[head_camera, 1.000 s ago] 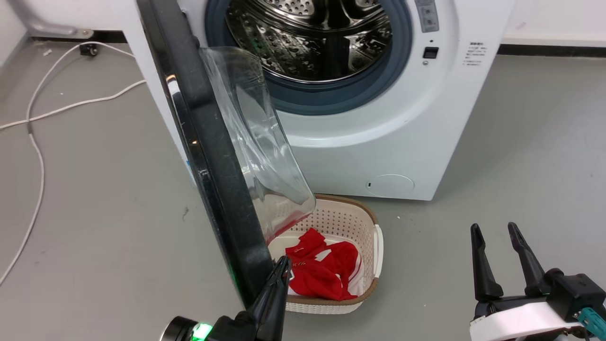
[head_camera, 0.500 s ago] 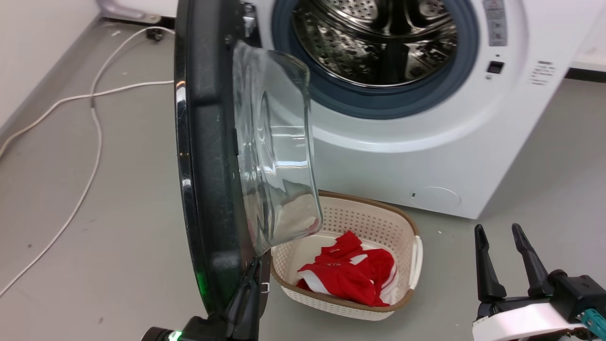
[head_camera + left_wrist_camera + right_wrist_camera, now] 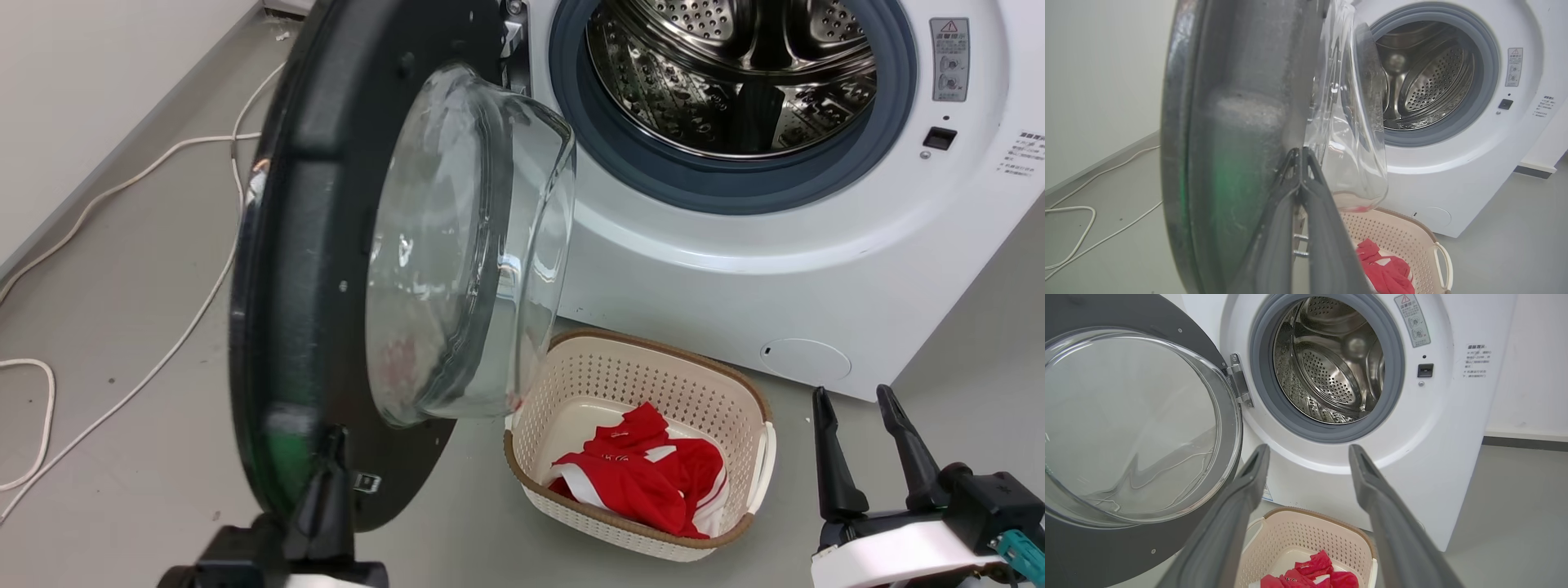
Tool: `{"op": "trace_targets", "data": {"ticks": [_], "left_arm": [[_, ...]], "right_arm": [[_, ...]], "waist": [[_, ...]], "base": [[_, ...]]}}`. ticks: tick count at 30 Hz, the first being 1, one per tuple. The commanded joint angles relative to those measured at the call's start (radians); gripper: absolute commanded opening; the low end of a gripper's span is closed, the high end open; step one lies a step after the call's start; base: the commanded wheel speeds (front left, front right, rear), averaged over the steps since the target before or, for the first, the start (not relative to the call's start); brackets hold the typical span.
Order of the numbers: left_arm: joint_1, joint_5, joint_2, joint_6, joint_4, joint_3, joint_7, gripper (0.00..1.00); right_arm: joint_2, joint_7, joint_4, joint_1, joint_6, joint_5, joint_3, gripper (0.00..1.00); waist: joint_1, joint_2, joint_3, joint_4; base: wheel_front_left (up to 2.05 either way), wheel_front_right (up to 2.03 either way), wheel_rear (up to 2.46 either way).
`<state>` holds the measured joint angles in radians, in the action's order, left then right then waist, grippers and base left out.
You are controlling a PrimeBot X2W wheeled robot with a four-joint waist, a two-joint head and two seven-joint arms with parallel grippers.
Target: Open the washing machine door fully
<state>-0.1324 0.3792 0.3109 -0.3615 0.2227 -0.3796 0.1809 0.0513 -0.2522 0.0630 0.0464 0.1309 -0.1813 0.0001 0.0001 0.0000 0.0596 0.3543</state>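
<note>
The washing machine door [image 3: 310, 204] is a big black round disc with a clear glass bowl [image 3: 465, 245], swung out to the left of the white washing machine [image 3: 735, 269]. Its inner face is turned toward me and the steel drum [image 3: 735, 73] is exposed. My left gripper [image 3: 331, 441] is shut with nothing between its fingers, its tips at the door's inner face near the lower rim. In the left wrist view the left gripper [image 3: 1301, 153] has its tips against the door [image 3: 1229, 143] beside the bowl. My right gripper [image 3: 865, 408] hangs open at the lower right, away from the door [image 3: 1069, 547].
A cream perforated basket [image 3: 637, 367] holding a red garment [image 3: 645, 482] stands on the floor below the drum opening, just right of the door's lower edge. A white cable [image 3: 163, 327] trails over the grey floor on the left, near the wall [image 3: 82, 82].
The camera has turned, shifting the whole picture. The door has swung wider to the left, showing more of its inner face, and my left gripper went left with it. The right gripper keeps its place.
</note>
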Motion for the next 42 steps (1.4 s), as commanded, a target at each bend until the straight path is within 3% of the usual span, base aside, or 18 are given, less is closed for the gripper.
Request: {"op": "trace_targets", "data": {"ticks": [1, 12, 19, 28, 42], "left_arm": [[0.017, 0.011, 0.009, -0.001, -0.007, 0.02, 0.008, 0.0], [0.086, 0.106, 0.053, 0.033, -0.077, 0.169, 0.047, 0.0], [0.158, 0.159, 0.095, 0.086, -0.158, 0.256, 0.065, 0.0], [0.263, 0.213, 0.165, 0.155, -0.325, 0.353, 0.076, 0.0], [0.397, 0.259, 0.235, 0.225, -0.567, 0.446, 0.083, 0.0]], "right_arm": [[-0.002, 0.001, -0.006, -0.004, 0.0, 0.007, 0.0, 1.0], [-0.002, 0.031, -0.035, -0.019, 0.0, 0.027, -0.001, 1.0], [-0.002, 0.048, -0.06, -0.026, 0.0, 0.048, -0.009, 1.0], [-0.002, 0.059, -0.08, -0.038, 0.0, 0.06, -0.011, 1.0], [-0.002, 0.061, -0.082, -0.059, 0.0, 0.068, -0.016, 1.0]], "waist": [[-0.0001, 0.0, 0.005, 0.0], [-0.0001, 0.0, 0.053, -0.022], [-0.0001, 0.0, 0.091, -0.034], [-0.0001, 0.0, 0.131, -0.047], [-0.0001, 0.0, 0.171, -0.06]], "base": [[0.0, 0.0, 0.0], [0.0, 0.0, 0.0], [0.0, 0.0, 0.0], [0.0, 0.0, 0.0], [0.0, 0.0, 0.0]]}}
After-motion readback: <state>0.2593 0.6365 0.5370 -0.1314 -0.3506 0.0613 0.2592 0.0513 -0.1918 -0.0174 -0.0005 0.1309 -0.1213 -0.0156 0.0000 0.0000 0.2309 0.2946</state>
